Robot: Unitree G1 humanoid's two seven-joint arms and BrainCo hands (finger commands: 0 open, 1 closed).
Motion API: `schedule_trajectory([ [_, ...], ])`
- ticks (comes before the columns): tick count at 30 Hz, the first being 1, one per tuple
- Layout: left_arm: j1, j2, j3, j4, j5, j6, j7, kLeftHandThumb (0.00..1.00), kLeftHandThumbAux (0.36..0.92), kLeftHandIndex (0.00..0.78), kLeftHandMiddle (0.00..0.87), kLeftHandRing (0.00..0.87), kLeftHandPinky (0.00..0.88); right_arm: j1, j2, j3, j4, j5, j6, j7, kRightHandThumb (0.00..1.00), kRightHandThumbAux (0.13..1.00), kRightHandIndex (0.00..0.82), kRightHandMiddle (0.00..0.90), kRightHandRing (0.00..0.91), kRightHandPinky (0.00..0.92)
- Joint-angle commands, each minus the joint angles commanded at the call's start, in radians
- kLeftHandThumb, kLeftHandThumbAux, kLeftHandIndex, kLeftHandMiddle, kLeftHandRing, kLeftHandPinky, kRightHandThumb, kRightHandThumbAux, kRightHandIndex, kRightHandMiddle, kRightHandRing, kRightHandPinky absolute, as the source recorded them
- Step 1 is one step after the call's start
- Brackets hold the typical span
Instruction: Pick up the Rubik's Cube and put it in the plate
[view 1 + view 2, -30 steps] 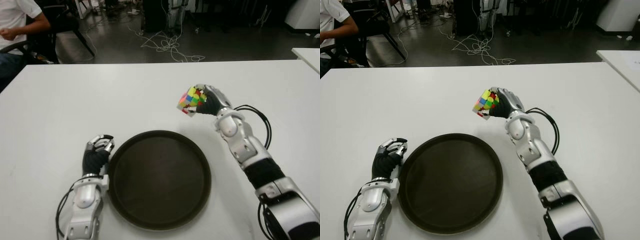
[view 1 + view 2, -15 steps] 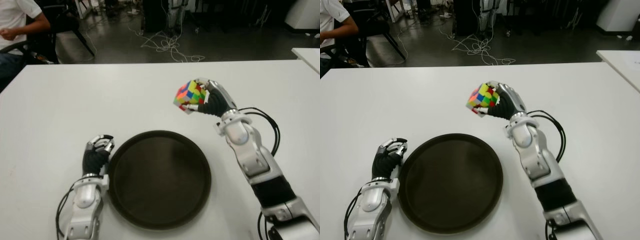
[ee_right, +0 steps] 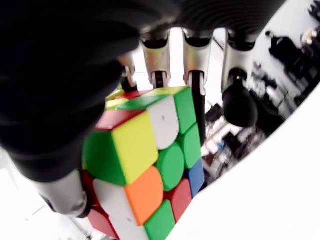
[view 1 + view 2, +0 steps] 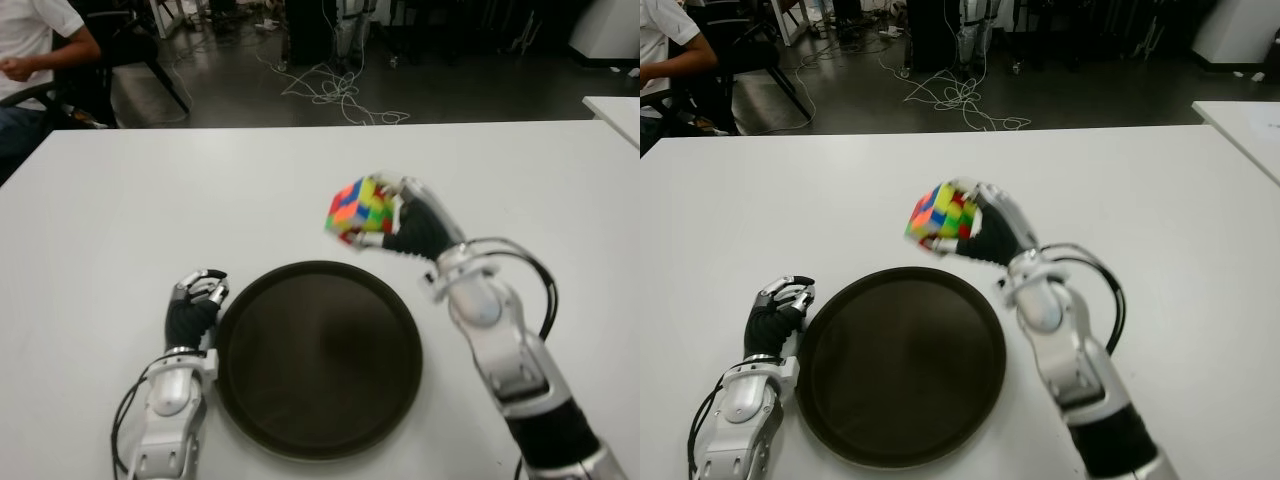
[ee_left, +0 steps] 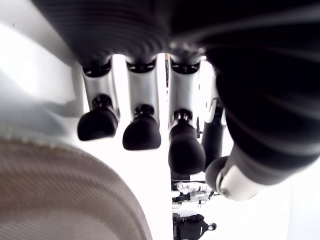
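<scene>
At the far left, past the table's [image 4: 90, 220] back edge, a person [image 4: 35, 45] in a white shirt sits on a chair.

My left hand [image 4: 193, 305] shows near the front of the white table, just beside the left rim of the plate [image 4: 318, 358]. Its fingers [image 5: 142, 132] are curled in and hold nothing.

The plate is round and dark. It sits flat on the table in front of me, between my two arms.

My right hand [image 4: 415, 220] is up in the air, off the table. Its fingers [image 3: 197, 90] are wrapped tight around the cube [image 4: 358, 208]. The cube sticks out to the left of my hand. It has many colors: orange, yellow, green, red, blue and white. It is tilted, with a corner pointing down. It hangs above the table just past the plate's far rim, close to the right part of that rim. It does not touch the plate or the table.

A black cable [image 4: 525, 275] loops beside my right arm [image 4: 495, 340]. A heap of white wires [image 4: 335, 90] lies on the dark floor behind the table. A bit of another white table [image 4: 615, 110] shows at the far right.
</scene>
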Motion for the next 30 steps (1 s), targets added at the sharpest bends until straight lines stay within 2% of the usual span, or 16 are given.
schedule_trajectory([
  [6, 0.003, -0.009, 0.006, -0.006, -0.009, 0.008, 0.006, 0.711, 0.704, 0.444, 0.811, 0.824, 0.812, 0.003, -0.030, 0.016, -0.018, 0.033, -0.007, 0.095, 0.682, 0.732, 0.437, 0.780, 0.799, 0.787],
  [10, 0.004, -0.012, 0.006, -0.008, -0.010, 0.009, 0.007, 0.711, 0.704, 0.444, 0.809, 0.824, 0.809, 0.006, -0.039, 0.020, -0.025, 0.032, -0.009, 0.119, 0.682, 0.733, 0.437, 0.777, 0.794, 0.782],
  [16, 0.005, -0.014, 0.007, -0.010, -0.011, 0.009, 0.005, 0.710, 0.704, 0.444, 0.805, 0.821, 0.811, -0.003, -0.094, 0.060, -0.057, 0.007, -0.001, 0.218, 0.682, 0.735, 0.436, 0.776, 0.794, 0.776],
  [22, 0.005, -0.014, 0.007, -0.008, -0.011, 0.006, 0.002, 0.710, 0.704, 0.444, 0.808, 0.821, 0.813, -0.007, -0.113, 0.088, -0.085, -0.032, 0.022, 0.269, 0.683, 0.735, 0.436, 0.778, 0.789, 0.765],
  [25, 0.007, -0.015, 0.006, -0.012, -0.012, 0.006, 0.001, 0.710, 0.704, 0.444, 0.808, 0.820, 0.812, -0.022, -0.139, 0.130, -0.102, -0.109, 0.028, 0.306, 0.683, 0.736, 0.436, 0.786, 0.792, 0.766],
  [30, 0.008, -0.015, 0.007, -0.013, -0.014, 0.006, 0.000, 0.710, 0.704, 0.444, 0.810, 0.820, 0.812, -0.038, -0.165, 0.155, -0.101, -0.152, 0.018, 0.360, 0.683, 0.736, 0.436, 0.786, 0.787, 0.759],
])
